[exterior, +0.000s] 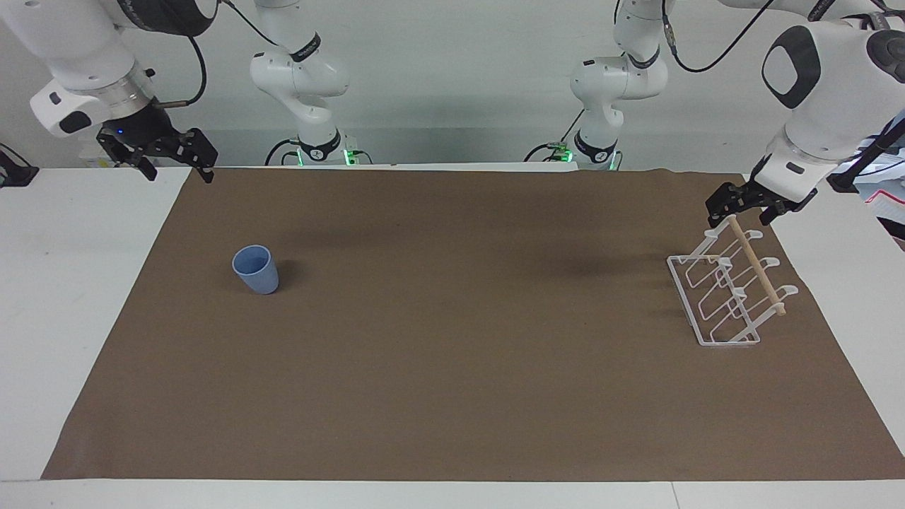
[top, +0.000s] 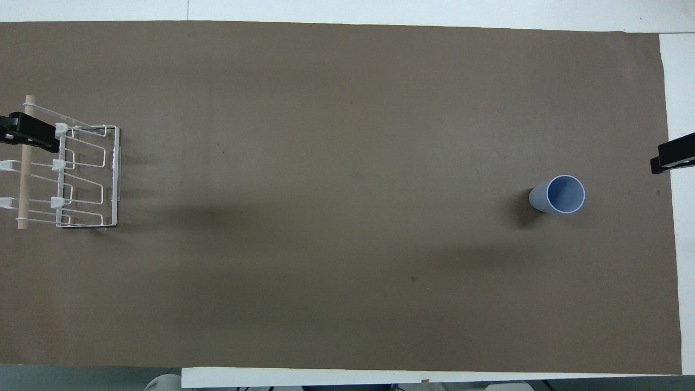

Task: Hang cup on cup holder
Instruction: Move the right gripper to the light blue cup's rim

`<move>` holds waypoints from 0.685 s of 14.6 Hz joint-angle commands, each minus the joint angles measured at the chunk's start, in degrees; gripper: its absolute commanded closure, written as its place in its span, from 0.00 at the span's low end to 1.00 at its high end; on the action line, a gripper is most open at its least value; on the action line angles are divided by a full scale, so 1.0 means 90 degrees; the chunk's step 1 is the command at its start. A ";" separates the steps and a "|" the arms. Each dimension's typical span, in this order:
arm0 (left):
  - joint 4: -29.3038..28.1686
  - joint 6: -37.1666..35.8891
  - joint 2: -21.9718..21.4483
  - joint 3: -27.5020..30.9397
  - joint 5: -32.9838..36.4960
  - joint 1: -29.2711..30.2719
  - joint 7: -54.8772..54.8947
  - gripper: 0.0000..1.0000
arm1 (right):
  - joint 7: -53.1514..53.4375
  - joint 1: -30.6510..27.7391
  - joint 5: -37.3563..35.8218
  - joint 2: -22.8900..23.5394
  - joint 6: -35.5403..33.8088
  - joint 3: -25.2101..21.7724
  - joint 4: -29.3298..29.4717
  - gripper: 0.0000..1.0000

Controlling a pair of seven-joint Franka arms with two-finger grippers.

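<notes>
Standing upright toward the right arm's counter end, the small light-blue plastic cup looks light and slick, best pinched at its rim; right pincer and left pincer: spread unclear.

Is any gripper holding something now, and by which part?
Nothing is held. The cup stands free; right gripper hangs apart, left gripper over the cup holder.
</notes>
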 commanded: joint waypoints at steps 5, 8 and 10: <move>-0.0178 -0.0048 -0.0170 0.0040 0.0148 -0.0087 -0.0089 0.00 | 0.0035 0.0009 -0.0034 -0.0283 0.0762 0.0032 -0.0673 0.00; -0.0491 -0.0058 -0.0336 0.0050 0.0158 -0.0097 -0.0080 0.00 | -0.0062 -0.0020 -0.0024 -0.0947 0.2828 0.0032 -0.2751 0.00; -0.0531 -0.0058 -0.0356 0.0050 0.0158 -0.0097 -0.0080 0.00 | -0.0209 -0.0001 0.0024 -0.0949 0.3381 0.0023 -0.3380 0.00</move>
